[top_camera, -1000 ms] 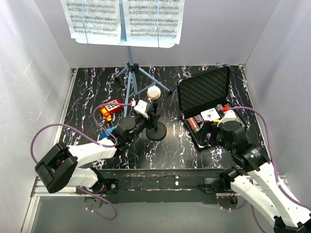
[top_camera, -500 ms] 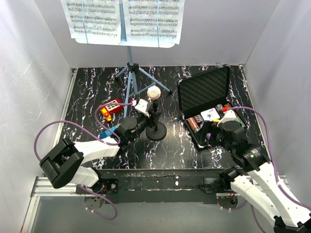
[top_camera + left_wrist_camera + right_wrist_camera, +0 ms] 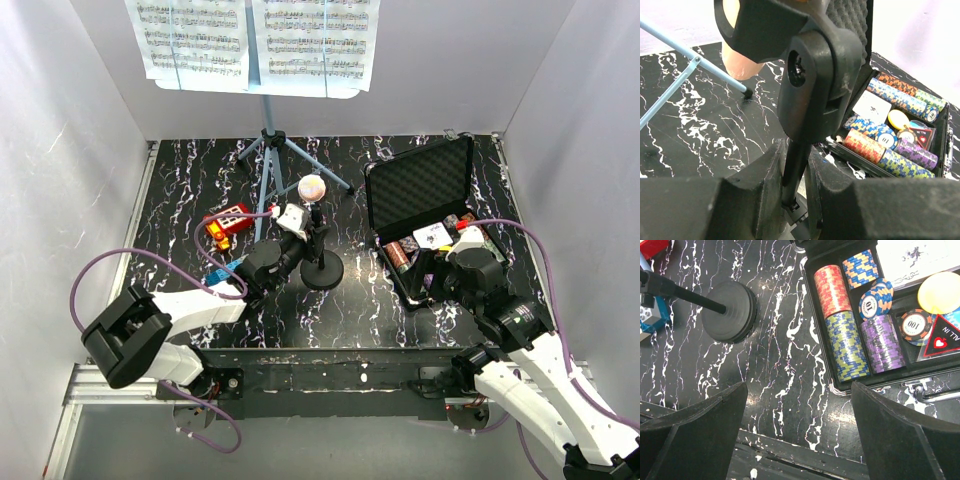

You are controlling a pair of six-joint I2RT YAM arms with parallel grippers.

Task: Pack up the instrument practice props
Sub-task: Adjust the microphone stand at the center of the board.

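"While the left gripper [image 3: 796, 172] pinches the mic stand [image 3: 322, 270] on its post, under the clip, why there and not at the head?"
"Post's thin and stiff. Fingers sit tight on both sides per wrist view, so it looks clamped. Head's round, prob. slips. Stand's upright mid-table, base flat, just left of the case [image 3: 420, 185], on the near side of the music stand [image 3: 268, 165] legs."
"Right gripper [image 3: 797, 390]?"
"Spread wide, holding nothing, hanging over the case's near-left corner."
"What's in the case?"
"Poker chips [image 3: 845, 347] in rows, plus a white card [image 3: 433, 234]. Foam lid's propped up at the far side. Sheet music [image 3: 260, 40] sits on the music stand at the far edge, not packed yet."
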